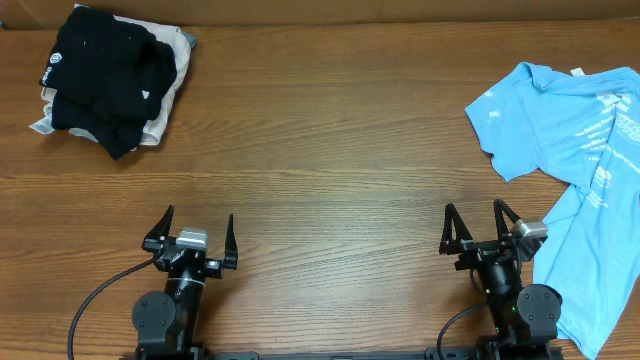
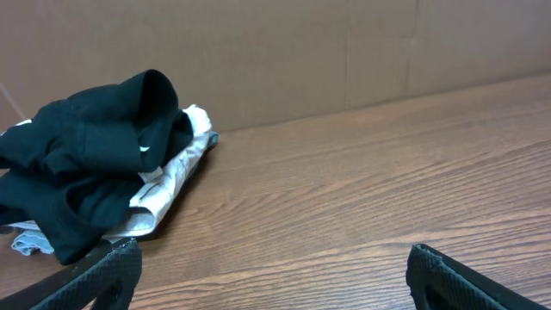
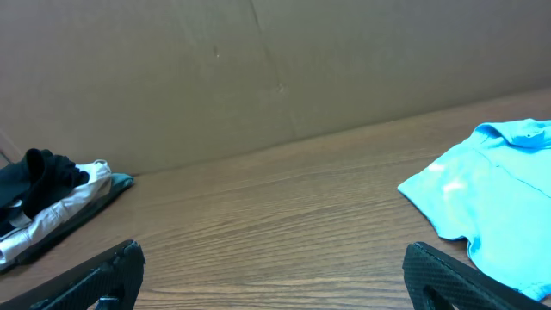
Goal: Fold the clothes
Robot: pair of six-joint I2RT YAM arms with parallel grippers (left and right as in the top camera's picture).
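A crumpled black T-shirt (image 1: 105, 72) lies on a pile of light folded clothes (image 1: 172, 78) at the table's far left corner; the left wrist view shows the black T-shirt (image 2: 86, 155) ahead to the left. Light blue T-shirts (image 1: 580, 130) with white print spread along the right edge, one reaching down beside the right arm. My left gripper (image 1: 190, 233) hovers near the front edge, open and empty, far from the pile. My right gripper (image 1: 475, 228) is open too, just left of the blue cloth (image 3: 491, 189), not touching it.
A brown cardboard wall (image 2: 344, 52) closes the table's far side. Bare wooden tabletop (image 1: 330, 150) stretches between the two heaps. Black cables (image 1: 95, 300) trail from the arm bases at the front edge.
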